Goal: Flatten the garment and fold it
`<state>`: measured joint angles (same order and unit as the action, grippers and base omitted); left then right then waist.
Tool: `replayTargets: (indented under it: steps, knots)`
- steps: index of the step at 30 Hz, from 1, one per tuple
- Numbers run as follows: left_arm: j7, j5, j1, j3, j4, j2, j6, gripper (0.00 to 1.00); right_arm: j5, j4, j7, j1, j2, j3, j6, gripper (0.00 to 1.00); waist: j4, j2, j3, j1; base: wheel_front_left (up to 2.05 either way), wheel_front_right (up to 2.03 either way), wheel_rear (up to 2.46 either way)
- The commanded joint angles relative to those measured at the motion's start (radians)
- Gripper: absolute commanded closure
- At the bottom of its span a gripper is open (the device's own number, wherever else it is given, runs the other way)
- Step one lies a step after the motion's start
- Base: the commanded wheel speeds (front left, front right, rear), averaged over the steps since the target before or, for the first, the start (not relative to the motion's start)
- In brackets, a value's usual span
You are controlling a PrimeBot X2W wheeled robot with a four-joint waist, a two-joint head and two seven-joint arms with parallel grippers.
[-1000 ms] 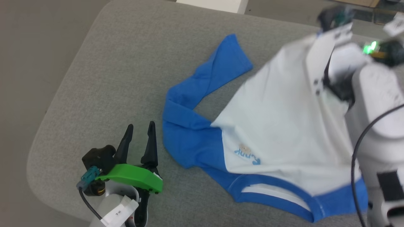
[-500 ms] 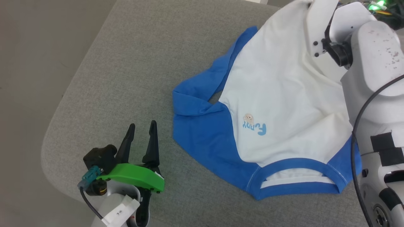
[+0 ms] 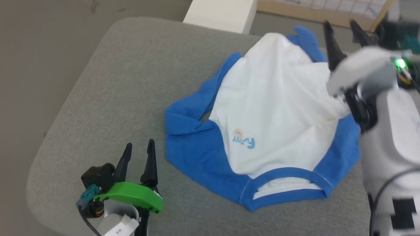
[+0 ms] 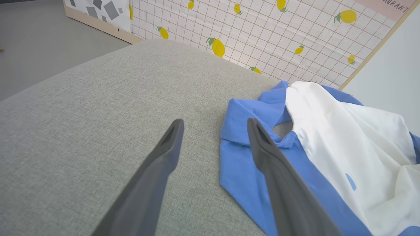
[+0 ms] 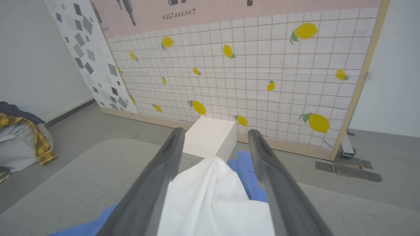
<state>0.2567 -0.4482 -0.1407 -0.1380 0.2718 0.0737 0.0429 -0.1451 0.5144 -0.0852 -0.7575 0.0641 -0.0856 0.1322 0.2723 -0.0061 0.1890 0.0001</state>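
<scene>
Left gripper (image 3: 139,146) is spread wide and empty; the shirt (image 3: 272,114) lies crumpled on the grey cushion (image 3: 115,82) just to its right. Right gripper (image 3: 339,24) is spread too, holding nothing, with the shirt bunched beneath it. The cloth looks light and floppy, so you should pinch the hem corners.

The right end effector (image 3: 338,22) was smeared by blur in the head view. The pale forearm behind it hid the garment's (image 3: 272,108) edge on that side. Just right of the left end effector (image 4: 215,122), the garment ran off the left wrist view's right and bottom edges. Its chest patch (image 3: 238,132) was too small to make out. Between the right end effector's fingers, the cloth was cut off below, and one finger overlapped the white block (image 5: 211,136) beyond.
</scene>
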Motion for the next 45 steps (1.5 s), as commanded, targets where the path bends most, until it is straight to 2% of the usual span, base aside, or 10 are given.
replayTargets:
  steps: [1,14,19,23,29,35,36,37,38,45]
  knots:
    - [-0.001,0.015,0.013,0.002,-0.003,0.011,0.0,0.0,-0.008,-0.039,0.031,0.073,0.017,-0.008,-0.002,0.0,-0.082,0.0061,-0.087,-0.0001,0.0,0.0,0.0]
    - [-0.07,-0.012,0.081,0.001,-0.037,0.021,-0.036,0.0,-0.061,-0.342,0.015,0.606,-0.013,-0.227,-0.002,0.0,-0.189,0.0061,-0.156,-0.0001,0.0,0.0,0.0]
    - [-0.444,-0.106,0.042,-0.022,-0.002,0.0,-0.154,0.0,-0.122,-0.387,-0.003,0.681,-0.014,-0.262,-0.002,0.0,-0.203,0.0061,-0.145,-0.0001,0.0,0.0,0.0]
    - [-0.765,-0.087,-0.011,-0.083,-0.03,0.039,-0.248,0.0,-0.131,-0.396,0.003,0.665,-0.014,-0.261,-0.002,0.0,-0.226,0.0061,-0.117,-0.0001,0.0,0.0,0.0]
    - [-0.955,-0.069,-0.01,-0.135,-0.06,0.074,-0.291,0.0,-0.146,-0.389,0.023,0.642,-0.014,-0.25,-0.002,0.0,-0.257,0.0061,-0.076,-0.0001,0.0,0.0,0.0]
    - [-0.997,-0.055,-0.012,-0.177,-0.015,0.074,-0.288,0.0,-0.156,-0.38,0.039,0.624,-0.014,-0.242,-0.002,0.0,-0.272,0.0061,-0.038,-0.0001,0.0,0.0,0.0]
    - [-0.998,-0.054,-0.012,-0.183,-0.005,0.074,-0.283,0.31,-0.157,-0.378,0.041,0.622,-0.014,-0.242,-0.002,0.0,-0.272,0.0061,-0.035,-0.0001,0.0,0.0,0.0]
    - [-0.984,-0.063,-0.012,-0.179,0.001,0.066,-0.278,0.83,-0.157,-0.376,0.042,0.619,-0.014,-0.241,-0.002,0.0,-0.273,0.0061,-0.032,-0.0001,0.0,0.0,0.0]
    - [-0.977,-0.071,-0.01,-0.177,0.008,0.061,-0.273,1.0,-0.157,-0.374,0.042,0.618,-0.014,-0.24,-0.002,0.0,-0.272,0.0061,-0.03,-0.0001,0.0,0.0,0.0]
    - [-0.848,-0.15,0.007,-0.095,-0.02,0.031,-0.255,1.0,-0.106,-0.371,-0.005,0.616,-0.014,-0.195,-0.002,0.0,-0.246,0.0061,-0.028,-0.0001,0.0,0.0,0.0]
